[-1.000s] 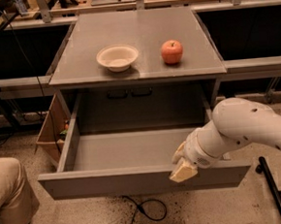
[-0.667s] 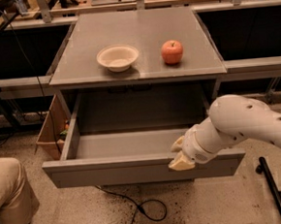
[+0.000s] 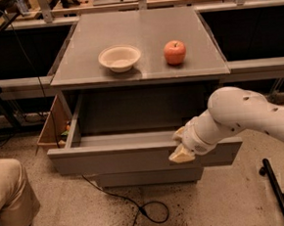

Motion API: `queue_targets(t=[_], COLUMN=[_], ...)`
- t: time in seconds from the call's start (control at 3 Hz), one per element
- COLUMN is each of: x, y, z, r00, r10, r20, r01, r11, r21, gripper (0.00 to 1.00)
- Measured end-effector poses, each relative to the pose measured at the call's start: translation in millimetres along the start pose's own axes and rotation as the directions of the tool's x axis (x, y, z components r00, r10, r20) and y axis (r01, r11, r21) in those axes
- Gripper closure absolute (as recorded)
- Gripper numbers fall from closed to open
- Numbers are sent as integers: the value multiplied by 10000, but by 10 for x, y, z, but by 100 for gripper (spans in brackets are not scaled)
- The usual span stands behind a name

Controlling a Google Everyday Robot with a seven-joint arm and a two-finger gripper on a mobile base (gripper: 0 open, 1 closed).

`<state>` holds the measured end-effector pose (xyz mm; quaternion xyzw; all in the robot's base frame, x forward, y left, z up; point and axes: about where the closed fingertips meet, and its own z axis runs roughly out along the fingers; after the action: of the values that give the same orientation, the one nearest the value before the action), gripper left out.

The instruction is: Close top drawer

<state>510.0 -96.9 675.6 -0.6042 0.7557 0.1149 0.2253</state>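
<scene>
Locate the top drawer (image 3: 135,157): it stands partly pulled out of the front of the cabinet (image 3: 141,36), with its tray visible beneath the cabinet top. The gripper (image 3: 183,151) lies against the upper edge of the drawer's front panel, right of the cabinet's centre, and the white arm (image 3: 250,114) reaches in from the cabinet's right. The gripper is wide open. On the cabinet top, a white bowl (image 3: 120,58) sits left of a red apple (image 3: 175,52), apart from it. A cardboard box (image 3: 50,127) stands at the cabinet's left side.
</scene>
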Motion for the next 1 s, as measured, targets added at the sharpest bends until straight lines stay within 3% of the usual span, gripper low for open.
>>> queue_targets(t=[0.33, 0.67, 1.0], x=[-227, -378, -462], y=[-396, -650, -731], z=[34, 41, -82], r00=[9973, 9925, 9883], r10=[-734, -1212, -1500], r20=[103, 185, 277], r01=[729, 1198, 1468], r11=[9966, 9907, 9847], r21=[371, 644, 936], gripper=[0, 0, 18])
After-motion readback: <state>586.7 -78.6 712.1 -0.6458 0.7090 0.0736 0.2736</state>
